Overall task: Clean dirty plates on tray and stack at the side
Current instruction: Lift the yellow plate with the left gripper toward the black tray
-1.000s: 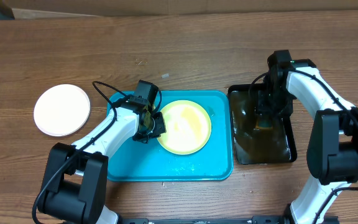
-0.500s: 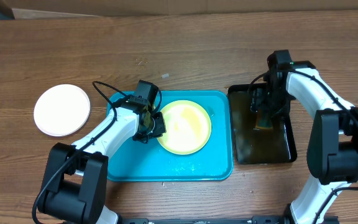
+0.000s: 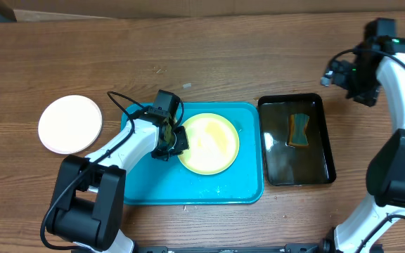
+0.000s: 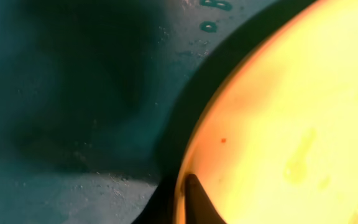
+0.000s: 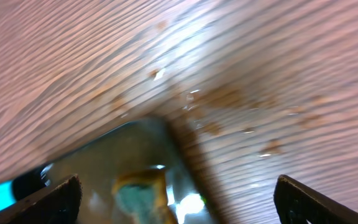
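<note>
Plates: 1 pale yellow plate lies on the tray, 1 white plate on the table. At the yellow rim, the left gripper shows both fingertips, one on each side. The right gripper hangs wide apart and empty.

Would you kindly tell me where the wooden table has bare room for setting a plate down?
Bare table runs beyond the turquoise plastic tray and round white plate. Crowded: the narrow gap between that tray and the black rectangular tray.
</note>
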